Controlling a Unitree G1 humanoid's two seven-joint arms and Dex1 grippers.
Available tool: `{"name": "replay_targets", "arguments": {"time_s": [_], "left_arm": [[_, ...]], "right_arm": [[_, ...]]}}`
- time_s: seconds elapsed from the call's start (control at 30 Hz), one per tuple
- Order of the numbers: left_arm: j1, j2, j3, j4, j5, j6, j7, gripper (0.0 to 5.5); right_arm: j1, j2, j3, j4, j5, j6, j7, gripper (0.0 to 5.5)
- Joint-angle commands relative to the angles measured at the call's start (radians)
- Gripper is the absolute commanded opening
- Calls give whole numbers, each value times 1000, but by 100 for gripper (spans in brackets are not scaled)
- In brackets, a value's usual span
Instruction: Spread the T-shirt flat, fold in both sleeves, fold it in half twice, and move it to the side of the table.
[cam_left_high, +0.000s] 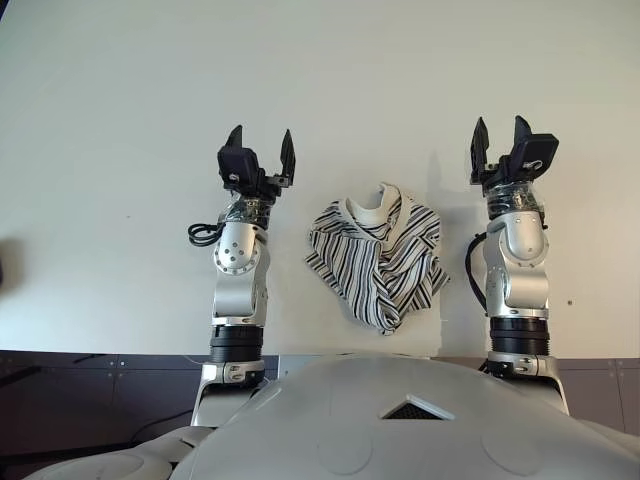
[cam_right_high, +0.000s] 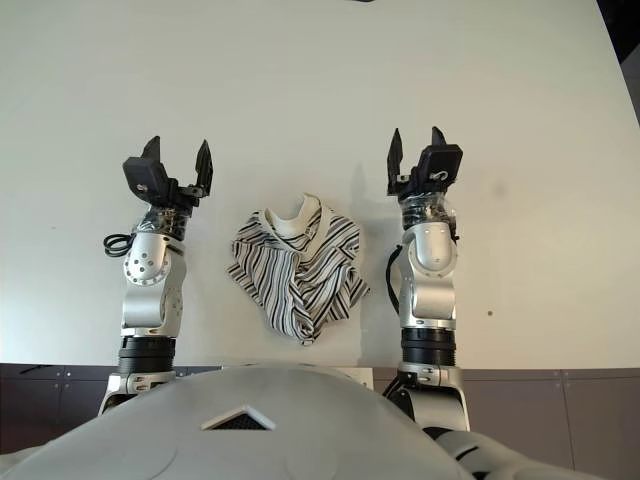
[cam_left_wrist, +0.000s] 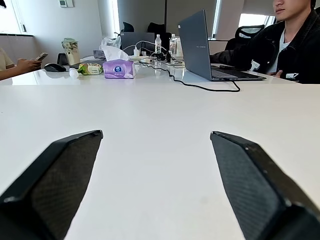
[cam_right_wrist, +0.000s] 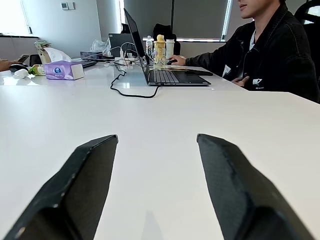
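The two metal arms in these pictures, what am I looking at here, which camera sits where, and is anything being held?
This is a humanoid robot with two arms, each ending in a pair of black fingers. The two pictures from above come from cameras on its head, looking down over its arms at a white table. The left fingers and the right fingers are spread open and hold nothing. Between the arms lies a striped T-shirt, crumpled in a heap on the table and not yet spread flat. The other two pictures each come from a camera on one wrist, looking out low along the table between that arm's own fingers. Far behind, on another table, stand a laptop and a tissue box.
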Motion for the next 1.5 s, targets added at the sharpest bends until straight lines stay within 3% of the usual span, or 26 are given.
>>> {"name": "replay_targets", "arguments": {"time_s": [0.03, 1.0, 1.5], "left_arm": [[1, -6, 0, 14, 17, -9, 21, 402], [25, -26, -13, 2, 45, -30, 42, 402], [18, 17, -43, -10, 80, -10, 8, 402]], "right_arm": [[17, 18, 22, 9, -9, -6, -5, 293], [13, 10, 27, 31, -51, -23, -37, 293], [16, -2, 39, 9, -43, -3, -14, 293]]}}
